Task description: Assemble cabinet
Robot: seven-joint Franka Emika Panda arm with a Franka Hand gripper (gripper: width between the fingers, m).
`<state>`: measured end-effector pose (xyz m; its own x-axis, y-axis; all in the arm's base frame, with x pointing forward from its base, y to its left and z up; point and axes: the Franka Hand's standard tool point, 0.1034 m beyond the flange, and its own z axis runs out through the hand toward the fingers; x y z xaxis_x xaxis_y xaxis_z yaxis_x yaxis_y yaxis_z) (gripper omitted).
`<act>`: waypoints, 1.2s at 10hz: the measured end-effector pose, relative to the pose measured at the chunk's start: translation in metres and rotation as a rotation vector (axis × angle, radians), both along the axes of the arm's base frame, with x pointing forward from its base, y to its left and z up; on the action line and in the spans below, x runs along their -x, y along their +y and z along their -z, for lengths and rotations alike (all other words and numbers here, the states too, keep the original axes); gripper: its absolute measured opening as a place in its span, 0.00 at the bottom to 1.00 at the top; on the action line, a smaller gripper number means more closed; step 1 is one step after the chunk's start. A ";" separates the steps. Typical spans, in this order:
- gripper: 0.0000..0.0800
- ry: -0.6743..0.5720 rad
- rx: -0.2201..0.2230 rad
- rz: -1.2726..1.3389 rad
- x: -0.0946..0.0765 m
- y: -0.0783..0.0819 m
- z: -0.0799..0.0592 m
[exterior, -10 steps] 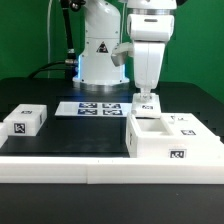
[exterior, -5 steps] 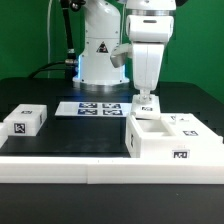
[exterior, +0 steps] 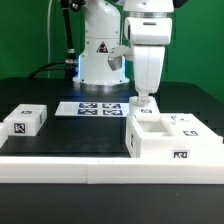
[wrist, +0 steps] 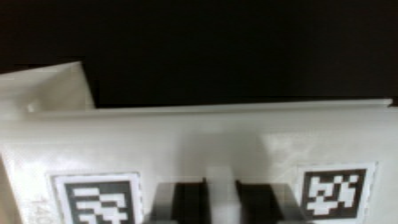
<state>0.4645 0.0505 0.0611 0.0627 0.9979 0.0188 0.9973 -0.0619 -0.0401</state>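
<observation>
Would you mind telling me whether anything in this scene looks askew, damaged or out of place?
Nothing stands out. The cabinet body sits square against the border rail, the small tagged piece lies flat at the exterior view's left, and the hand hangs by the body's rear edge.

White cabinet (exterior: 172, 140), black-and-white square tags (exterior: 180, 155)

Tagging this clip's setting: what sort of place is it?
Probably a robotics lab bench: black table edged by a white border rail, the marker board, tagged white cabinet body, plain green backdrop.
</observation>
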 end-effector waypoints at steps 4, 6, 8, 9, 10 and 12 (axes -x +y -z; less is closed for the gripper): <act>0.09 -0.002 -0.001 0.002 0.000 -0.001 0.001; 0.09 -0.008 -0.004 -0.025 -0.006 -0.001 0.000; 0.09 -0.019 -0.010 -0.027 -0.019 0.001 0.001; 0.09 -0.023 -0.012 -0.034 -0.023 0.001 0.001; 0.09 -0.023 -0.012 -0.033 -0.023 0.001 0.001; 0.09 -0.023 -0.012 -0.033 -0.023 0.001 0.001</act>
